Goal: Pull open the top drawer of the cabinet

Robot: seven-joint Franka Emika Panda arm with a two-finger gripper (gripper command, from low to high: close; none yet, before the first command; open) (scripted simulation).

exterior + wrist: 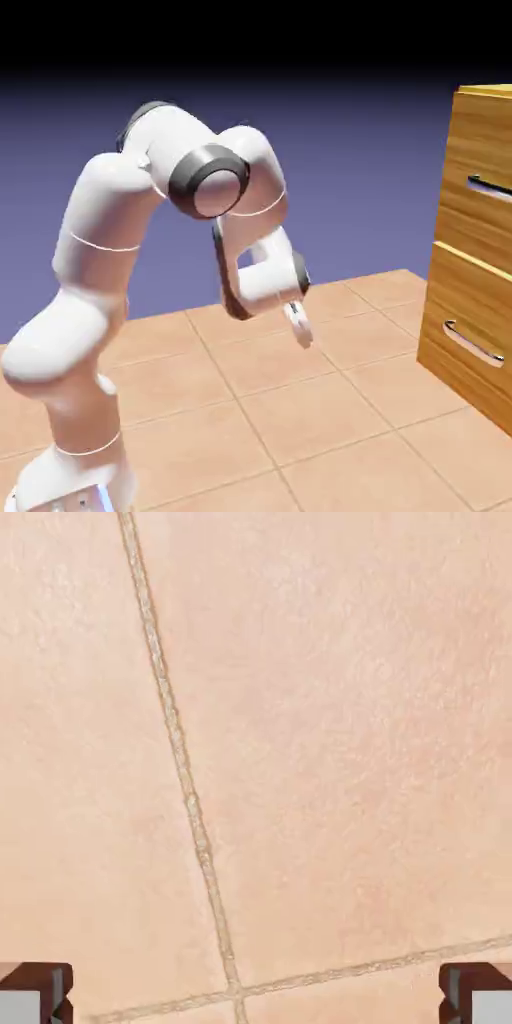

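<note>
Backdrop was plain blue-violet, black band above it; floor (300, 410) was peach tile with pale grout lines. At the left of the exterior view the white arm (95, 300) rose from the lower corner, bent over at a grey-ringed joint, and dropped down toward the middle. Gripper (300, 328) hung low over the tiles, pointing down and a bit right, near the floor but not touching that I could tell. It was well apart from the cabinet (478, 250), bare tile between them.

Hand view: only tile and two grout lines meeting near the bottom middle. One fingertip (35, 994) sat in the bottom left corner, the other in the bottom right, so the jaws stood spread wide with nothing between them.

At the right edge the cabinet stood cut off by the frame, honey-brown wood grain. Top drawer (485, 190) was in its upper part, dark bar handle (490, 187) on the front, front looked flush with the cabinet face. Lower drawer (470, 320) sat under it with its own bar handle, also looked shut.
</note>
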